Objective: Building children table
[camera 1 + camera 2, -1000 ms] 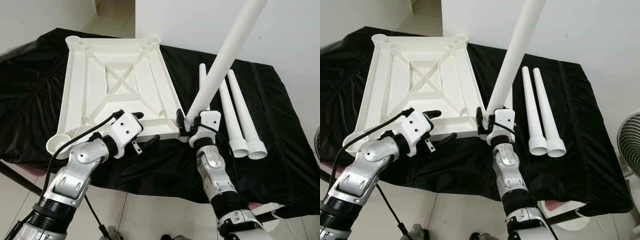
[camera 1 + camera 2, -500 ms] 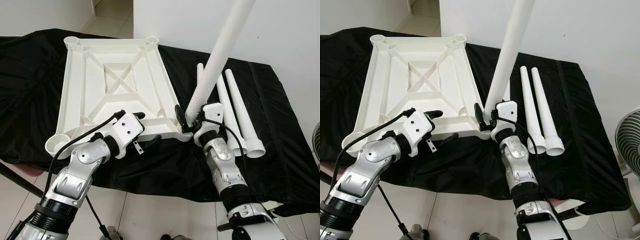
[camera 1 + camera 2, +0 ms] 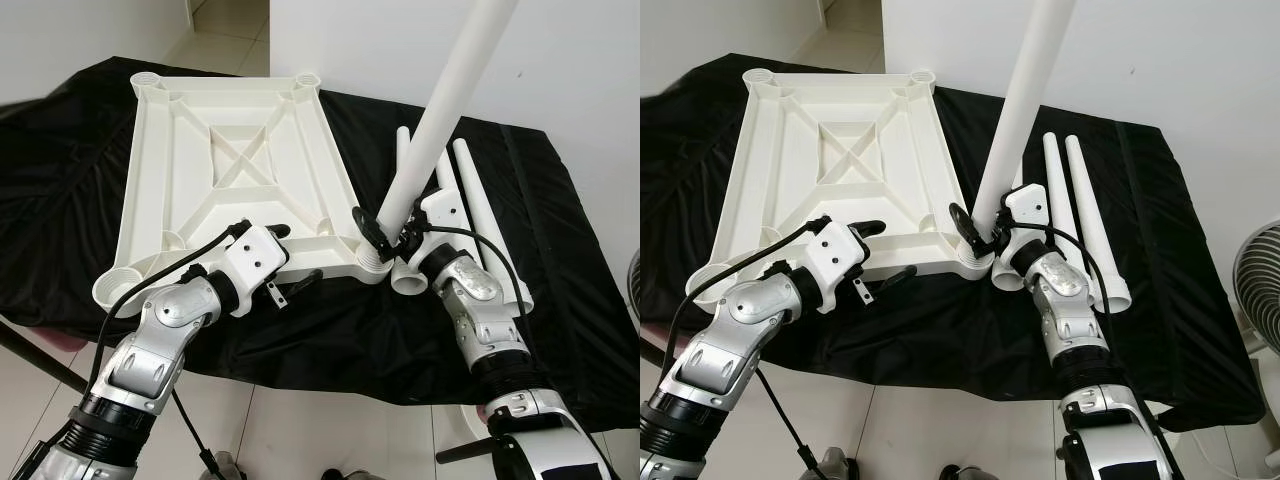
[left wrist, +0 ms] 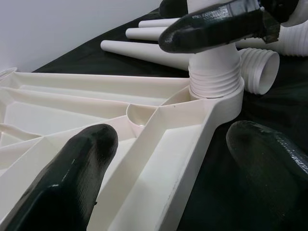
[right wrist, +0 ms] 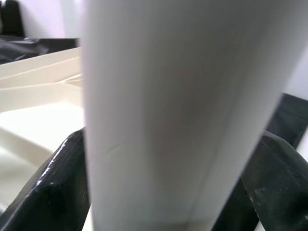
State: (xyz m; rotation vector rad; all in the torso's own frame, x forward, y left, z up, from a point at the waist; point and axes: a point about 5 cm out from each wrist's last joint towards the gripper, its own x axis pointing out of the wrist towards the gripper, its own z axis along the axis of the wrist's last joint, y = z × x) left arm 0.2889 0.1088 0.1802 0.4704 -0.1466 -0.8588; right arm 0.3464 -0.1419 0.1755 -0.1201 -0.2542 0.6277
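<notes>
The white table top (image 3: pixel 240 170) lies upside down on a black cloth. At its near right corner socket (image 4: pixel 214 82) a long white leg (image 3: pixel 440 110) stands, leaning up and to the right, its threaded end in the socket. My right gripper (image 3: pixel 385 232) is open around the leg just above the socket, one black finger (image 5: pixel 53 192) on each side. My left gripper (image 3: pixel 290 258) is open and straddles the top's near rim (image 4: pixel 173 159), one finger inside it and one outside.
Three spare white legs (image 3: pixel 1080 210) lie side by side on the cloth right of the table top, wide ends toward me. The cloth-covered surface (image 3: pixel 560 300) ends close in front of me. A fan (image 3: pixel 1260 290) stands at the far right.
My right forearm has swung out to the right while its gripper stays around the leg at the corner. The left arm has not moved.
</notes>
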